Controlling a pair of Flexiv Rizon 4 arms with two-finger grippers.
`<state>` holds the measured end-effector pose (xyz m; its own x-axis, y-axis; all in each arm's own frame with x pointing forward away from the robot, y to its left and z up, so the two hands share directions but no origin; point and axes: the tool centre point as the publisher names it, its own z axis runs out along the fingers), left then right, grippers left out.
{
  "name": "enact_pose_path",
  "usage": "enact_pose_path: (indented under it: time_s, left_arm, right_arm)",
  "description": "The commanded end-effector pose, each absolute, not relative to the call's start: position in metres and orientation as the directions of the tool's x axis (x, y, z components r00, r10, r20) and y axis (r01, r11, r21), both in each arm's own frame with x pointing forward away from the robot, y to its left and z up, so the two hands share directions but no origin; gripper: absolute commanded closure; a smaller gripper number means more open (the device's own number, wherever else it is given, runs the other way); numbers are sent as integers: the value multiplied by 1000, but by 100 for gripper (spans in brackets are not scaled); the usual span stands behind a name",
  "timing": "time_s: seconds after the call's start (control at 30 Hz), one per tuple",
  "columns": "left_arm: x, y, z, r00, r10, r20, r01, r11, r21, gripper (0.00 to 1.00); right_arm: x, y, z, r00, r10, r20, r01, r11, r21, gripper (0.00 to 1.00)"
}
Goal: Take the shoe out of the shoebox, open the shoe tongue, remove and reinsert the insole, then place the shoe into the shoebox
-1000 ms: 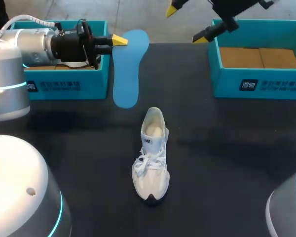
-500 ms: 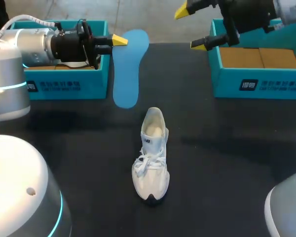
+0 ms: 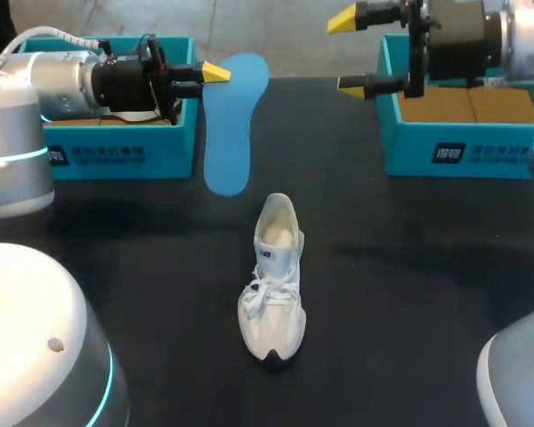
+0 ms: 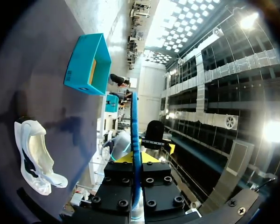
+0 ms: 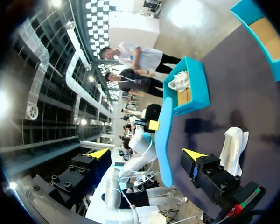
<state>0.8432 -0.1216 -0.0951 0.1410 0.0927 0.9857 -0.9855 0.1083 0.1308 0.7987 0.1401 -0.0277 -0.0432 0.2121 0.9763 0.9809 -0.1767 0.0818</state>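
While the white shoe (image 3: 271,280) stands on its sole at the middle of the table (image 3: 409,294), toe toward the near edge and heel toward the far edge, neither of my grippers touches it. Its laces lie across the front, and the mouth shows a pale, cream inside.

Beyond the heel, toward the far edge, is the blue insole (image 3: 231,124). My left gripper (image 3: 212,73) is clamped on its broad far end, and the narrow end points back toward the shoe without reaching it. I cannot tell whether that narrow end rests on the table. In the left wrist view the insole (image 4: 135,130) runs edge-on out from between my fingers, with the shoe (image 4: 32,154) off to one side.

My left arm lies over the left shoebox (image 3: 116,153), a teal box at the far left corner. In the right wrist view something white (image 5: 179,81) sits inside it.

At the far right corner stands the right shoebox (image 3: 463,147), also teal, with a brown cardboard floor. My right gripper (image 3: 347,52) hangs above the far edge just beside this box's inner wall. Its fingers are spread wide with nothing between them.
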Motion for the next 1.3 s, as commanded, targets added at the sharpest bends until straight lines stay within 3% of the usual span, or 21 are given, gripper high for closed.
enact_pose_path:
  time_s: [0.03, 0.33, 0.93, 1.3]
  left_arm:
    - [843, -121, -95, 141, 90, 986, -986, 107, 131, 100]
    - [843, -121, -95, 141, 90, 986, -986, 107, 131, 100]
    - [843, -121, -95, 141, 90, 986, -986, 107, 131, 100]
    - [848, -119, -74, -400, 102, 911, -910, 77, -408, 100]
  right_arm:
    - [802, 142, -38, -48, 147, 988, 980, -183, 74, 0]
    - [804, 139, -48, -57, 90, 994, 974, -214, 75, 0]
    - [804, 139, -48, -56, 92, 994, 970, -229, 76, 0]
    - [804, 139, -48, -56, 92, 994, 970, -229, 76, 0]
